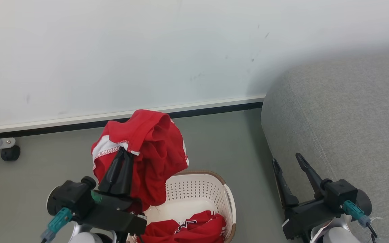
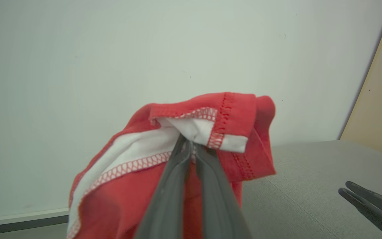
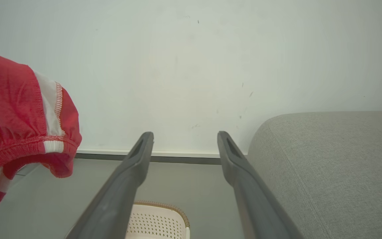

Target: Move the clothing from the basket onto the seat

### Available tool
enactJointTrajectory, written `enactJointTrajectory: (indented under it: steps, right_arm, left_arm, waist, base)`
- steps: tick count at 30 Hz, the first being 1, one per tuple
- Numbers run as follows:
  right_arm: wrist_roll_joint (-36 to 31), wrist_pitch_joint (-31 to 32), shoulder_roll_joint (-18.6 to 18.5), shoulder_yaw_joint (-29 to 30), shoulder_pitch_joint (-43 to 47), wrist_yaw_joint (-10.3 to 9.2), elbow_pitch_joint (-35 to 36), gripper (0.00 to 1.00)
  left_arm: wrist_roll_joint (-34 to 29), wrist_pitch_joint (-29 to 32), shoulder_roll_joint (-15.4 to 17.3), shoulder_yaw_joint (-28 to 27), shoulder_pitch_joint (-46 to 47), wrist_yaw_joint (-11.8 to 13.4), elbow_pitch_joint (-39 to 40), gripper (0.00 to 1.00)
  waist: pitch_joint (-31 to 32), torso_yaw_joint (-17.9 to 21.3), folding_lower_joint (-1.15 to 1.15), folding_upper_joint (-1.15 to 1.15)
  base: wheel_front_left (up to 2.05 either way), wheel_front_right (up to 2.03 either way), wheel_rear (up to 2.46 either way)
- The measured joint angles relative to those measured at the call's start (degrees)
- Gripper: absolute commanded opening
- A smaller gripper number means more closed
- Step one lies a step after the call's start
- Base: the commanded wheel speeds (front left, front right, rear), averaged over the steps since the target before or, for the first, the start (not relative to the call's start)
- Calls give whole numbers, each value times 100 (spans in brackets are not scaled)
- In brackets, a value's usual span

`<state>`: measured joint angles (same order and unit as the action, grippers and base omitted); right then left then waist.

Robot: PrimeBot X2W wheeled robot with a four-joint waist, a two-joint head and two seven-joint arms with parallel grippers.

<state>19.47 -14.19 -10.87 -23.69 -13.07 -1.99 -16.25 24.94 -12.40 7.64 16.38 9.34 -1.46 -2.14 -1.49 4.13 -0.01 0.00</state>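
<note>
— Left claw (image 1: 124, 152) first: what state is it in?

— Clenched on a red garment (image 1: 154, 145). Its two dark fingers are pressed together and pinch a fold at the white trim panel, right by the stitched hem. The cloth bunches over the tips and hangs down on either side of them, lifted clear of the floor (image 1: 39, 175).

— What sits below that claw?

— The basket (image 1: 198, 189), just under it and a little to its right, standing on the floor. The hanging cloth's lower edge crosses the basket's left rim in the head view; whether it touches the rim I cannot tell.

— Is anything inside?

— A second red garment (image 1: 194, 227) with white markings lies crumpled on the basket's bottom, at the end nearest the robot. Part of the pale bottom beyond it is bare.

— And the right claw (image 1: 286, 158)?

— Released. Its fingers stand wide apart with nothing between them, well to the right of the left claw and its garment. Both claws point toward the white wall (image 1: 147, 50).

— Where is the seat (image 1: 343, 118) from there?

— Immediately to the right claw's right. In the head view the fingers overlap the seat's rounded grey edge; its own wrist view shows the seat beside the right finger and a corner of the basket low between the two fingers. No clothing lies on the visible part of the seat.

— Farther out?

— A black castor (image 1: 10, 152) by the baseboard, far to the left claw's left.
</note>
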Motion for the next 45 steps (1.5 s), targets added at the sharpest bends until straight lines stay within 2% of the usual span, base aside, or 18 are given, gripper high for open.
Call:
enactJointTrajectory:
  steps: [9,24,28,36,40,45]
  right_arm:
    - [2,51,-24,0,76,-1,124,100]
    - [2,119,-8,-114,54,9,266,100]
    - [2,159,91,-255,-110,105,311,100]
    - [-36,305,546,-845,-644,423,281,100]
    - [-83,361,622,-1161,-882,586,177,100]
    - [-87,411,688,-1522,-1139,664,38,100]
  left_arm:
    - [-26,215,52,-9,-57,152,309,0]
    - [-29,481,86,-13,-102,250,550,0]
    - [-29,543,85,-1,-102,255,615,0]
    - [-23,677,67,60,-35,280,679,0]
    - [-23,727,67,66,-5,279,680,0]
    - [-24,786,52,122,78,269,670,0]
  waist:
    - [-21,0,1,0]
    - [-65,-21,1,0]
    - [-87,-38,1,0]
    - [-211,-111,1,0]
    - [-245,-139,1,0]
    - [-271,-192,1,0]
  base:
    - [0,0,0]
    - [0,0,0]
    - [0,0,0]
    - [0,0,0]
    - [0,0,0]
    - [0,0,0]
